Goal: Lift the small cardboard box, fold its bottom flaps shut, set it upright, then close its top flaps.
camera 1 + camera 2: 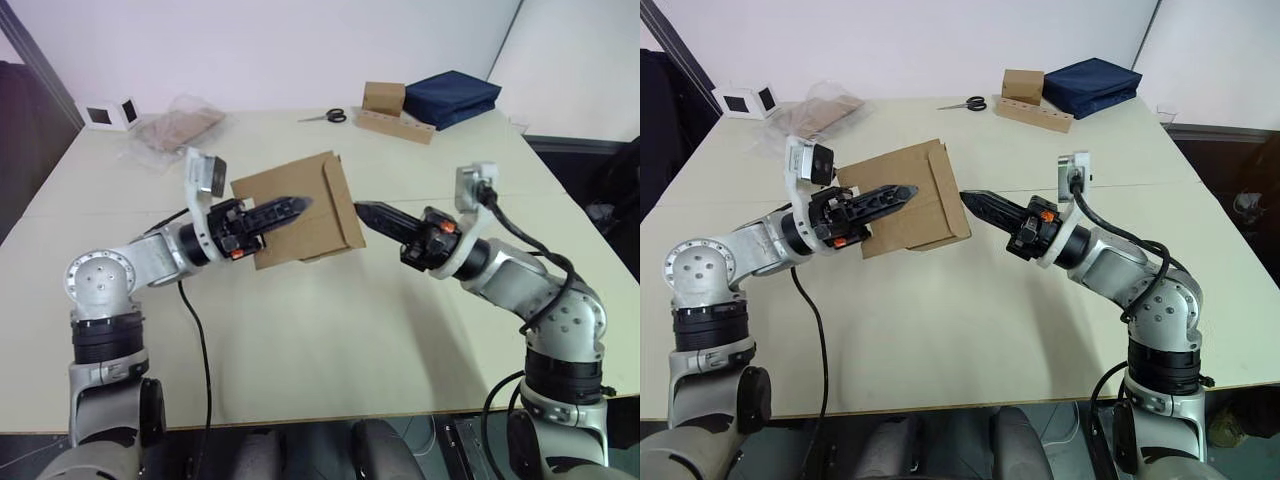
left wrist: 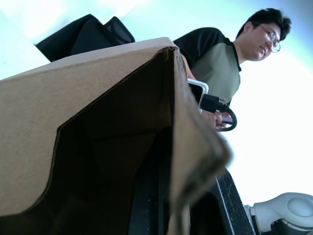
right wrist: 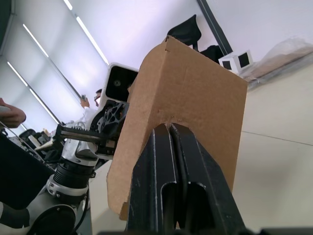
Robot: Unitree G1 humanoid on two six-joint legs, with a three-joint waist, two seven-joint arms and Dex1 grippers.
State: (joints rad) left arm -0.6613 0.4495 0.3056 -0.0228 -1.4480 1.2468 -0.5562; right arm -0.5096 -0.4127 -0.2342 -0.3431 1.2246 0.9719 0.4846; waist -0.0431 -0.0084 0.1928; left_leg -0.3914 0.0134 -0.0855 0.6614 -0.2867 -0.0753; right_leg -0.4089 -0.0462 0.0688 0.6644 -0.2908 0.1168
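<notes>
Box held up above the table, between the two grippers

The left gripper (image 1: 285,210) grips the small cardboard box (image 1: 300,208) by one wall, its inner finger hidden; the right gripper (image 1: 362,212), pinched closed, touches a flap (image 1: 343,200).

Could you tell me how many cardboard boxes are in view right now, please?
2: the small cardboard box held up by the left gripper, and a squarish box at the table's far edge.
</notes>
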